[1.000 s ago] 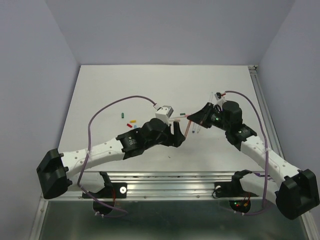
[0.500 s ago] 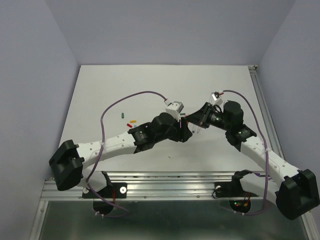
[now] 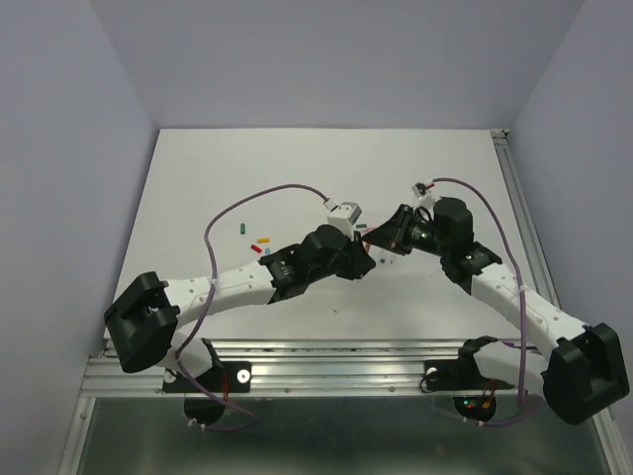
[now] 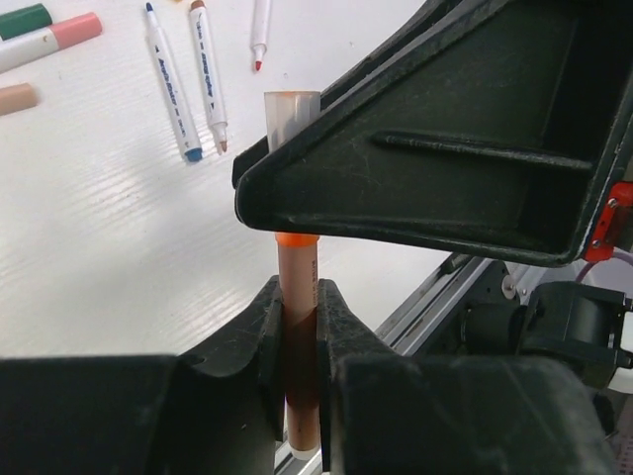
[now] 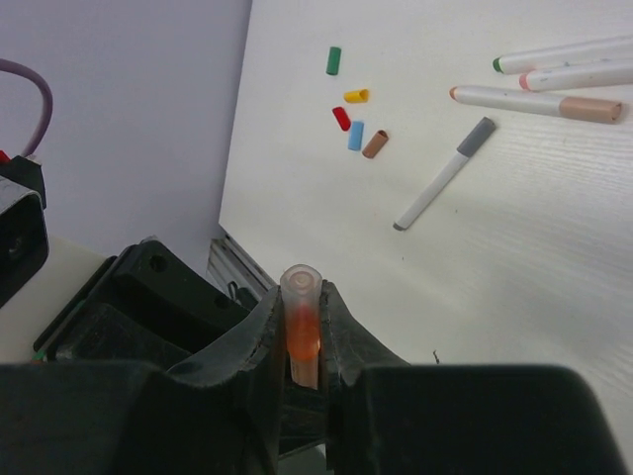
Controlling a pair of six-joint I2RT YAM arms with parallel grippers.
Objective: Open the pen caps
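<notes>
My two grippers meet above the table's middle with one pen between them. In the left wrist view my left gripper [image 4: 297,297] is shut on the brownish-orange pen barrel [image 4: 298,267]. Its translucent orange cap [image 4: 292,117] pokes out beyond the right gripper's black finger. From the right wrist camera, that cap [image 5: 303,322] sits clamped in my shut right gripper [image 5: 302,297]. Loose pen caps lie on the table: green [image 5: 333,60], yellow [image 5: 357,95], red [image 5: 341,119], blue [image 5: 355,135] and brown [image 5: 375,144]. From above, the left gripper [image 3: 370,261] and right gripper [image 3: 384,237] nearly touch.
A white pen with a grey cap [image 5: 445,186] lies on the table, and more pens [image 5: 539,102] lie beyond it. Uncapped pens [image 4: 173,84] and capped ones [image 4: 49,40] lie farther out. The metal rail [image 3: 336,356] runs along the near edge.
My left arm has swung right to the right gripper, and its jaws have closed on the pen barrel. The right gripper has kept its hold and shifted slightly left.
</notes>
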